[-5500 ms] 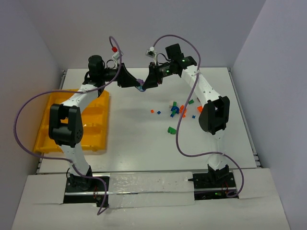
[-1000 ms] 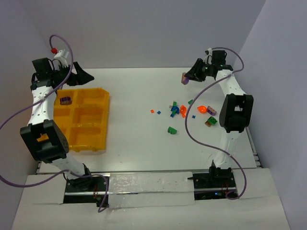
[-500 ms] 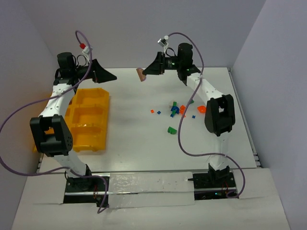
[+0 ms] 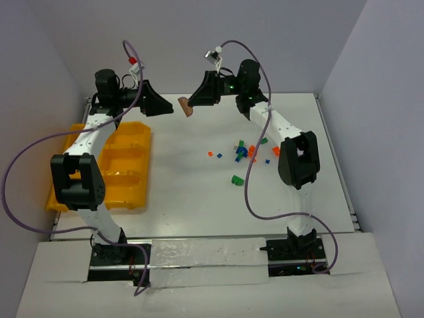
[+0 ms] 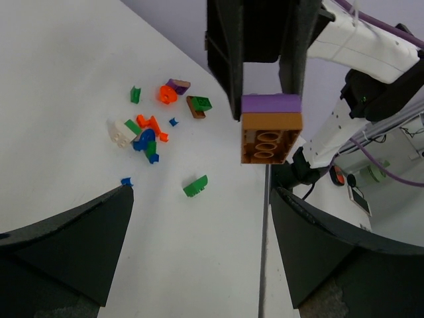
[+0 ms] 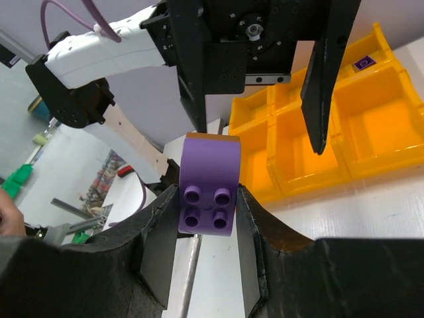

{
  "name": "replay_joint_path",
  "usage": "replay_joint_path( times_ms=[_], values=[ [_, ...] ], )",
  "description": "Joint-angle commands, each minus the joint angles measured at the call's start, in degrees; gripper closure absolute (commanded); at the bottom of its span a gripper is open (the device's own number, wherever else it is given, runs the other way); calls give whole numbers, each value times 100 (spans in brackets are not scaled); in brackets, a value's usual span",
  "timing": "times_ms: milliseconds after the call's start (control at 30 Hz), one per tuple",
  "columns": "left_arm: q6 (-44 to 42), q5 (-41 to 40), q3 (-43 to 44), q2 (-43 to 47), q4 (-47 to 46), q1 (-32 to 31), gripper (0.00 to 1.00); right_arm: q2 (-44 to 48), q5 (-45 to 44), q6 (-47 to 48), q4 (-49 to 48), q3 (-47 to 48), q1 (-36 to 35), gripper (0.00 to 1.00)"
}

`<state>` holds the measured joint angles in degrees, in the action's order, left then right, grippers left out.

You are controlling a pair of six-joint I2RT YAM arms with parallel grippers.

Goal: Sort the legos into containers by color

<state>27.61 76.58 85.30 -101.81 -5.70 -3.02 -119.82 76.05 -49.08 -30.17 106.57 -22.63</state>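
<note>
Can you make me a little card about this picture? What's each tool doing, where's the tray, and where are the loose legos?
Right tool: shut on a purple-and-brown lego, held up in the air
Left tool: open, empty, facing that lego
Tray: yellow-orange, on the left by the left arm
Loose legos: green, blue and orange-red bits scattered right of the middle

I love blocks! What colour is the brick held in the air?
The brick is purple with a brown layer; the left wrist view shows both.
</note>
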Motion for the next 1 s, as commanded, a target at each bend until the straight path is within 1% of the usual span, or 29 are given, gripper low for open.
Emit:
replay_joint_path(
  times_ms=[0,167,267,333,367,400,433,467,533,567,633,667,700,800,867,967],
  values=[
    [509,353,-74,195,-1234,-127,5,-98,73,-44,-194,320,-48,100],
    [723,413,37,111,-1521,-237,5,-168,72,58,-35,420,-78,100],
    [1195,486,16,44,-2070,-289,5,-185,44,142,58,444,-83,100],
    [1758,501,-22,-6,-2580,-316,5,-188,32,235,140,461,-83,100],
    [2029,510,-65,-22,-3017,-327,5,-182,27,264,178,464,-89,100],
    [2371,518,-131,-77,-3679,-344,6,-179,17,286,203,470,-98,100],
    [2819,520,-160,-141,-4158,-360,7,-174,23,316,224,472,-95,100],
    [3052,503,-148,-195,-4320,-372,8,-180,23,333,230,478,-107,100],
    [3051,498,-100,-244,-4212,-401,11,-164,15,400,258,488,-110,100],
    [2913,489,-66,-260,-4022,-410,12,-155,15,417,267,497,-110,100],
    [2527,454,22,-252,-3498,-436,13,-138,6,443,284,506,-119,100],
    [2144,401,101,-243,-3215,-462,15,-120,15,444,275,514,-136,100],
    [1838,336,181,-228,-2585,-470,16,-113,7,451,261,522,-136,100],
    [1406,247,266,-225,-1997,-480,19,-100,23,461,263,523,-148,100],
    [1243,208,302,-225,-1787,-480,23,-94,15,490,286,532,-154,100],
    [1193,182,294,-199,-1723,-480,31,-85,14,506,311,523,-154,100]
  ],
)
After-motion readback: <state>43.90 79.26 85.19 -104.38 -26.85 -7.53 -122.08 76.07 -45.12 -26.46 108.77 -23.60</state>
